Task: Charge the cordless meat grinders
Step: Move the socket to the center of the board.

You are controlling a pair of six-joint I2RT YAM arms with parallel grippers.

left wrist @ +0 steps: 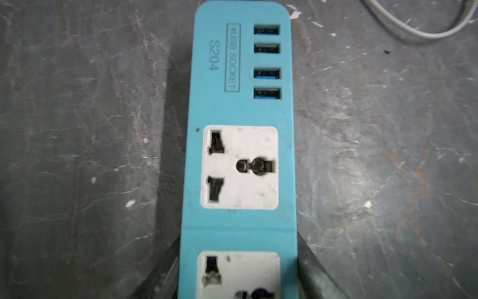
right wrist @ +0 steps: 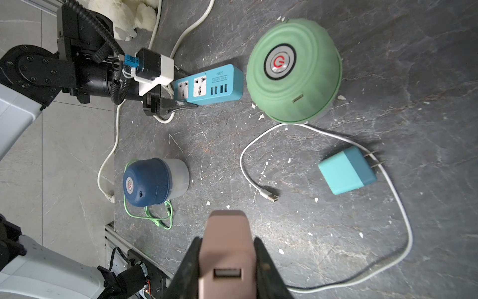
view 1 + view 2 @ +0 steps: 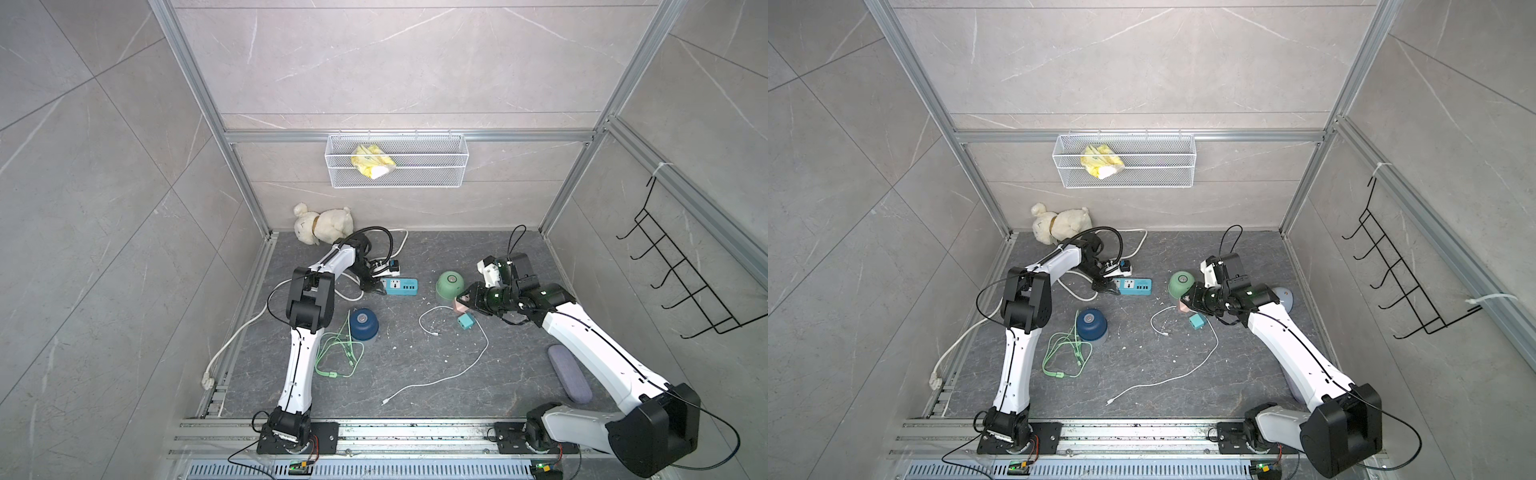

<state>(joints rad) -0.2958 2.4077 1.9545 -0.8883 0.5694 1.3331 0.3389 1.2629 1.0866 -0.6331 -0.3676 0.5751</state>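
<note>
The navy blue cordless meat grinder [image 3: 363,326] [image 2: 147,182] stands left of centre on a clear base. Farther back and right sits the mint green cordless meat grinder [image 3: 450,284] [image 2: 293,70]. My left gripper [image 3: 376,286] [image 1: 238,259] is closed on the near end of a blue power strip [image 3: 399,286] [image 1: 240,108], with a finger [image 1: 165,271] pressed against each long side. The right gripper [image 3: 463,300] [image 2: 227,248] hovers beside the green grinder, shut on a pink USB charger block [image 2: 227,233]. A teal charger block [image 3: 466,321] and a white USB cable [image 3: 478,361] lie below it.
A green cable [image 3: 336,353] is tangled beside the navy grinder. A plush toy [image 3: 322,226] lies at the back left, and a wire basket [image 3: 397,162] hangs on the back wall. A grey-purple case [image 3: 569,374] rests by the right arm. A white mains cord [image 3: 232,345] trails left.
</note>
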